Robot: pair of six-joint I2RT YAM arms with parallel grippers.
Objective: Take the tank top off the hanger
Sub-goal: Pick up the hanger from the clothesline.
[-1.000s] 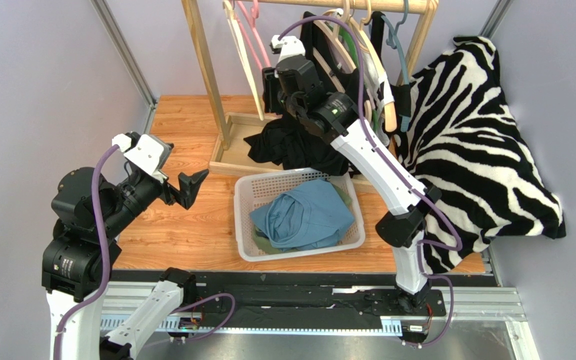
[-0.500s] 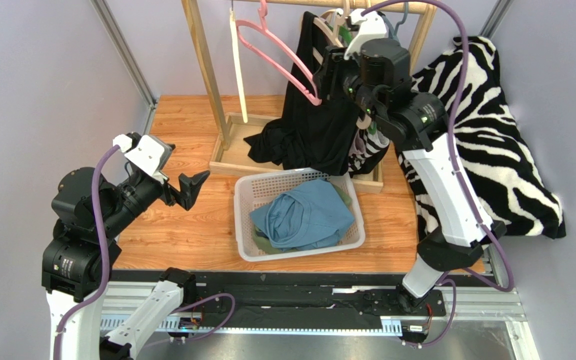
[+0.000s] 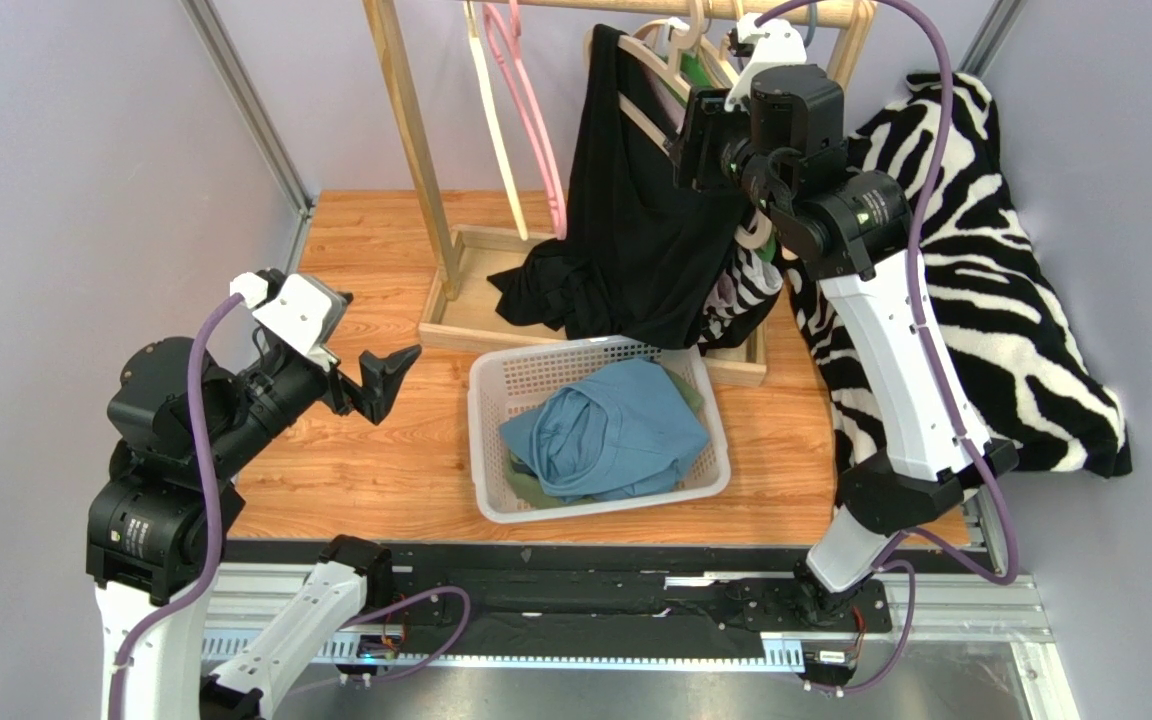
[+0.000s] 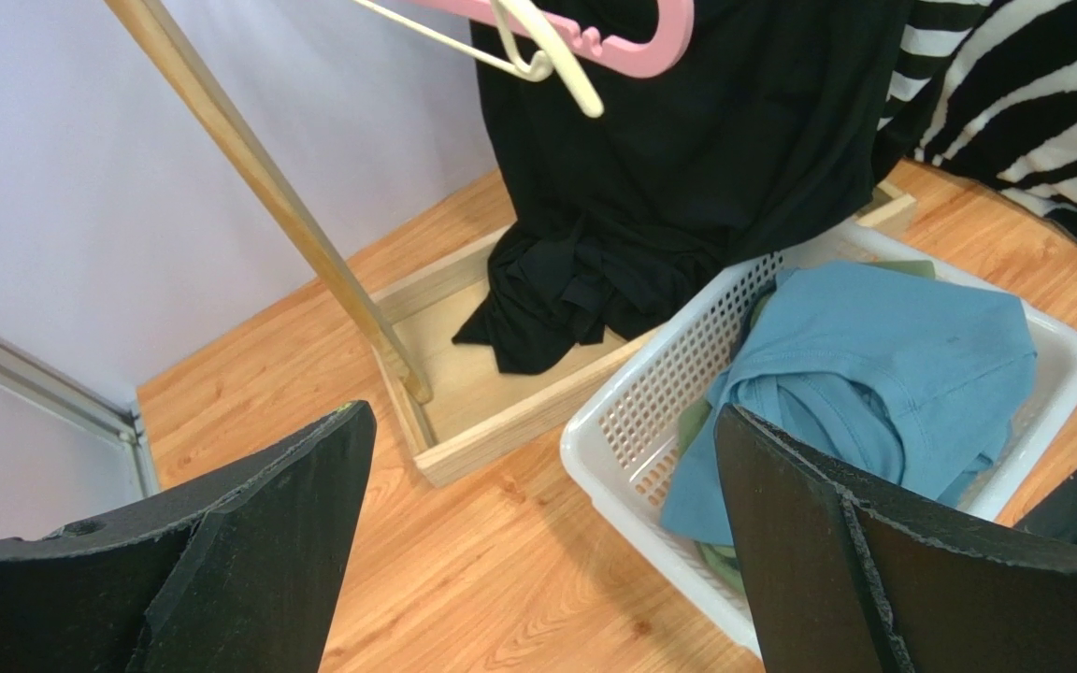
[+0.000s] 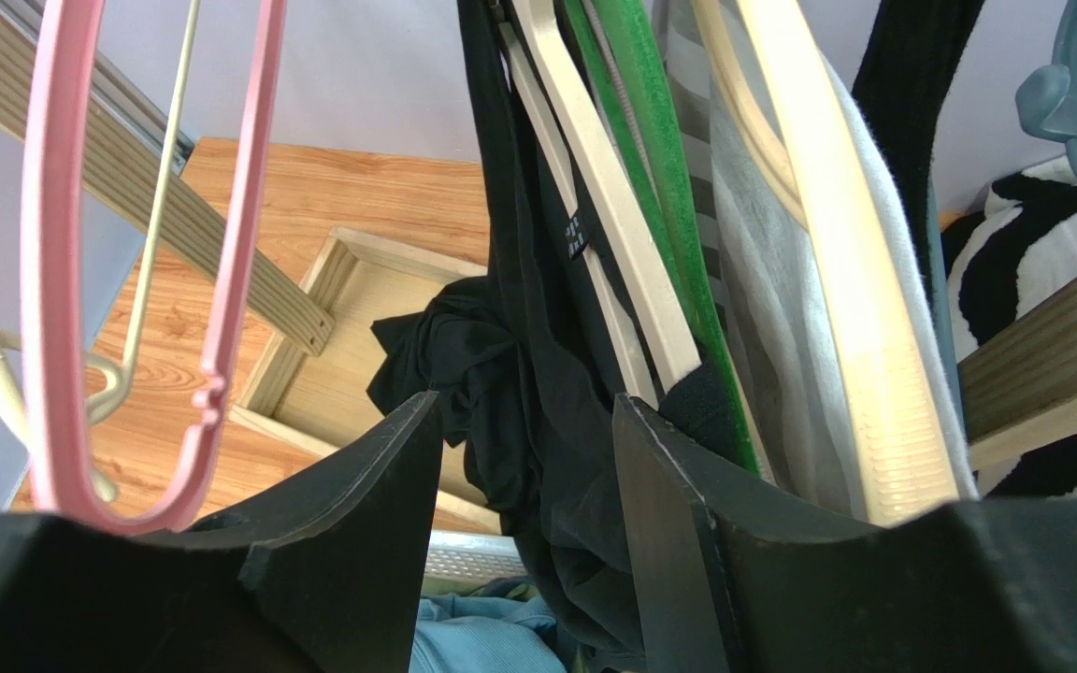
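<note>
The black tank top (image 3: 635, 210) hangs on a cream wooden hanger (image 3: 642, 60) on the rack, its lower part bunched over the rack base. It also shows in the left wrist view (image 4: 727, 126) and the right wrist view (image 5: 530, 323), where the hanger's arm (image 5: 615, 211) runs down through it. My right gripper (image 3: 687, 143) is high at the rack, against the top's right side. Its jaws (image 5: 520, 414) stand partly apart with black fabric showing in the gap. My left gripper (image 3: 387, 375) is open and empty, high over the floor left of the basket (image 4: 542, 411).
A white basket (image 3: 489, 450) with a blue garment (image 3: 612, 428) sits below the rack. Pink hanger (image 3: 515, 75) and other hangers, green and cream, crowd the rail. A zebra blanket (image 3: 958, 300) lies at the right. The rack post (image 3: 414, 135) and wooden base (image 3: 455, 323) stand behind the basket.
My right arm swung from the rack's middle up to its right side. The pink hanger swung out and back left. The tank top now hangs straighter. The left arm has hardly moved.
</note>
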